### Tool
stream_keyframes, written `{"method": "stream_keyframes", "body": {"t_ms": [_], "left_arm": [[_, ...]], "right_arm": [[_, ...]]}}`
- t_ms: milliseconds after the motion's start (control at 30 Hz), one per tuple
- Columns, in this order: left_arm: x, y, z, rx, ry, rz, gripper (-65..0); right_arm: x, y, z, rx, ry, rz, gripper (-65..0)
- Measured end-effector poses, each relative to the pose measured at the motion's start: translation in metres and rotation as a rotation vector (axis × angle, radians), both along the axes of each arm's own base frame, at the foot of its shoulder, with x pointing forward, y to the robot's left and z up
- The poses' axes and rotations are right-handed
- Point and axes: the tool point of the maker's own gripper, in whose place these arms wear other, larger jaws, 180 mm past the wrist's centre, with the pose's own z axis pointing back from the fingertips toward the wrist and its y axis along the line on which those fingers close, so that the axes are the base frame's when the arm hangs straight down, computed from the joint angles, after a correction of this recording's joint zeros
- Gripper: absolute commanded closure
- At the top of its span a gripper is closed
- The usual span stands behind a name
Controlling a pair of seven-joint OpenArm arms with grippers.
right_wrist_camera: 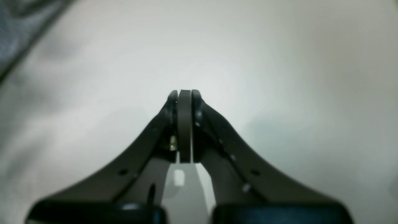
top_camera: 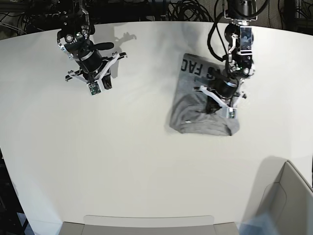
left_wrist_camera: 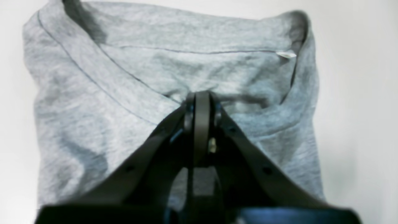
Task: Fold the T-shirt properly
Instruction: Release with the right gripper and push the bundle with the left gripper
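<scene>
Grey T-shirt (left_wrist_camera: 102, 102) under shut left tool (left_wrist_camera: 202, 102), nothing held.

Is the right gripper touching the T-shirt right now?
Apart. The base view shows the right gripper over bare table, far from the T-shirt; its own wrist view shows shut jaws with nothing between them.

A broad white desk (top_camera: 137, 161) with a smooth matte top and a curved far edge fills the base view. Lying flat on it, toward that view's right, is a heather-grey short-sleeved cotton T-shirt (top_camera: 193, 110), folded into a compact rectangle, black block lettering showing on its far part and the neckline at its near end.
</scene>
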Motion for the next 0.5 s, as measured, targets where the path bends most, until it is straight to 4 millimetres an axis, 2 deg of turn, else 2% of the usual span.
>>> {"method": "stream_keyframes", "body": {"t_ms": [133,333,433,500], "left_arm": [[-0.001,0.042,-0.002,0.091,0.022,0.003,0.0],[0.017,0.093,0.001,0.183,0.051,0.018,0.0],[0.022,0.104,0.005,0.211,0.061,-0.01,0.0],[0.023,0.105,0.012,0.228,0.057,-0.016,0.0]], "right_arm": [[0.001,0.001,0.001,0.002,-0.002,-0.001,0.0],[0.001,0.002,0.0,0.003,-0.002,0.001,0.0],[0.001,0.002,0.0,0.003,-0.002,0.001,0.0],[0.001,0.002,0.001,0.003,-0.003,0.001,0.0]]}}
